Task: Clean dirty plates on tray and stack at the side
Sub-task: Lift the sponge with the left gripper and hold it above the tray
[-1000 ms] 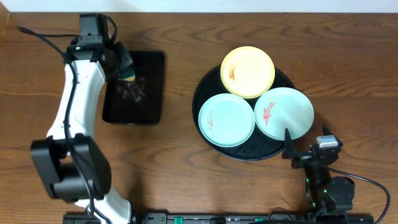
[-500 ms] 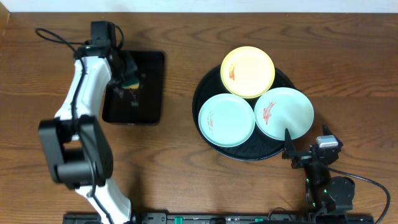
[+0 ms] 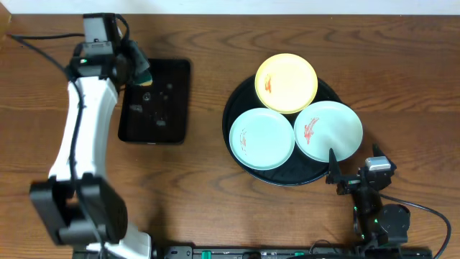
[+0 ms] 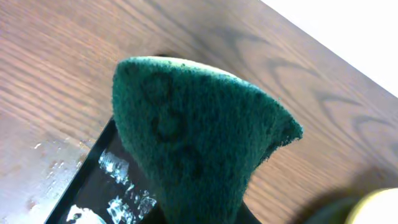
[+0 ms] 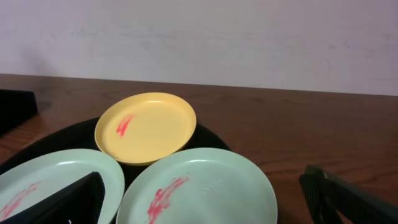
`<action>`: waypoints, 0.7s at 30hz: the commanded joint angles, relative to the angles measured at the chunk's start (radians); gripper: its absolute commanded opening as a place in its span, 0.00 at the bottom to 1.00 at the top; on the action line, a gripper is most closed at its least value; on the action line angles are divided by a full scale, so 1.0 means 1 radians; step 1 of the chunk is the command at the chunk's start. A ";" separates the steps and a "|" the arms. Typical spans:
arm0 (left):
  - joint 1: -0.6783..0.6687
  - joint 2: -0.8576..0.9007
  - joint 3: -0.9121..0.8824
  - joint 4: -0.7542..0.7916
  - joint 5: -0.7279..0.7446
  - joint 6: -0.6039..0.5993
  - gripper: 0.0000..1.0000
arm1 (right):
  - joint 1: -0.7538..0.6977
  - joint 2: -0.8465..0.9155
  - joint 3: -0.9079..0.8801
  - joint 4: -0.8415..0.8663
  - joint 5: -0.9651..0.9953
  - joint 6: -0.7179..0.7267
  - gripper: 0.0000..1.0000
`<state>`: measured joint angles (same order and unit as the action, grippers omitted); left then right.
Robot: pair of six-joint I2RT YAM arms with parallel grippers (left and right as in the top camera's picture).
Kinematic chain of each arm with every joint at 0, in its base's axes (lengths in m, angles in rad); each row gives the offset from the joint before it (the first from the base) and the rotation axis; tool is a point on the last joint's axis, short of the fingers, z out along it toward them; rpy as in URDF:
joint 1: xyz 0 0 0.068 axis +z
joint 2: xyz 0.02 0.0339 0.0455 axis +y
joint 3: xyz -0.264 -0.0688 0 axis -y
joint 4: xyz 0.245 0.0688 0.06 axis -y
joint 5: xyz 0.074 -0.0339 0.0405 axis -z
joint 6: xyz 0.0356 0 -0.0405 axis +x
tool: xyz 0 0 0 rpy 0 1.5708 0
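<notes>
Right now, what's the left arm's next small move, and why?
Probably lift the left gripper higher: it's shut on the sponge above the rectangular tray, and all three plates on the round tray show red smears.

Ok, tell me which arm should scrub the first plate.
Left. The left gripper is shut on the green sponge over the rectangular tray corner. The right gripper sits open and empty beside the round tray, with nothing to scrub with.
</notes>
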<state>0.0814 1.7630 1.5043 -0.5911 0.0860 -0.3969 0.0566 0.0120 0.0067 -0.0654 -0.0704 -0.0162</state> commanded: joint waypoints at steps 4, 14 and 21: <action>-0.002 0.140 -0.037 0.032 -0.022 -0.009 0.08 | -0.004 -0.005 -0.001 -0.004 0.003 -0.015 0.99; -0.002 -0.117 -0.025 0.035 0.097 -0.008 0.07 | -0.004 -0.005 -0.001 -0.004 0.002 -0.015 0.99; -0.004 -0.219 -0.033 0.032 -0.005 -0.005 0.08 | -0.004 -0.005 -0.001 -0.004 0.002 -0.015 0.99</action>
<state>0.0811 1.5154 1.4723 -0.5556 0.1490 -0.3965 0.0566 0.0120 0.0067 -0.0654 -0.0704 -0.0162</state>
